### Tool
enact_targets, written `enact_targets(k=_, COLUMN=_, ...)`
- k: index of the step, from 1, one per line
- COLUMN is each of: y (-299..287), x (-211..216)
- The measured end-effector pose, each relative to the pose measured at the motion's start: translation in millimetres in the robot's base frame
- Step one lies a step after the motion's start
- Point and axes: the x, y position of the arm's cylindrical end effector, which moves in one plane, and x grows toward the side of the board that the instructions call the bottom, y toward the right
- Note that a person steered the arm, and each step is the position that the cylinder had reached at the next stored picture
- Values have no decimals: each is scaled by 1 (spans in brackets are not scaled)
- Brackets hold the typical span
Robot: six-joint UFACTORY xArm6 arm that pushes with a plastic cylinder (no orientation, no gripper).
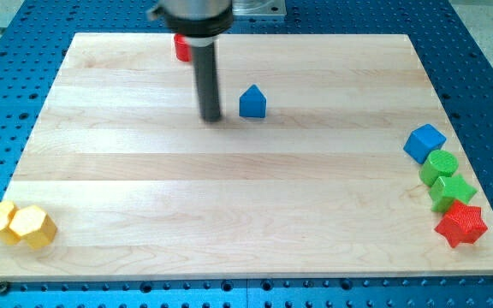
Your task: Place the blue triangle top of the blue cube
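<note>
The blue triangle (252, 102) sits on the wooden board toward the view's top, near the middle. The blue cube (424, 142) sits at the view's right edge of the board. My tip (211, 118) moves just over the board just left of the blue triangle, a small gap apart from it. The rod rises straight up from the tip to the view's top.
A green cylinder (441, 163), a green star (452, 190) and a red star (461, 224) line up below the blue cube. Two yellow blocks (20, 225) sit at the bottom left. A red block (181, 47) is partly hidden behind the rod.
</note>
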Motion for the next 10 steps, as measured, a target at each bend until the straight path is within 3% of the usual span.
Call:
enact_targets(k=2, y=189, x=4)
enact_targets(k=3, y=180, x=-3)
enact_targets(k=4, y=210, x=-16)
enact_targets(k=6, y=222, x=-2)
enact_targets(k=7, y=251, x=26)
enact_targets(k=8, y=248, x=19)
enact_targets(k=9, y=222, x=-19)
enact_targets(k=10, y=191, x=-22)
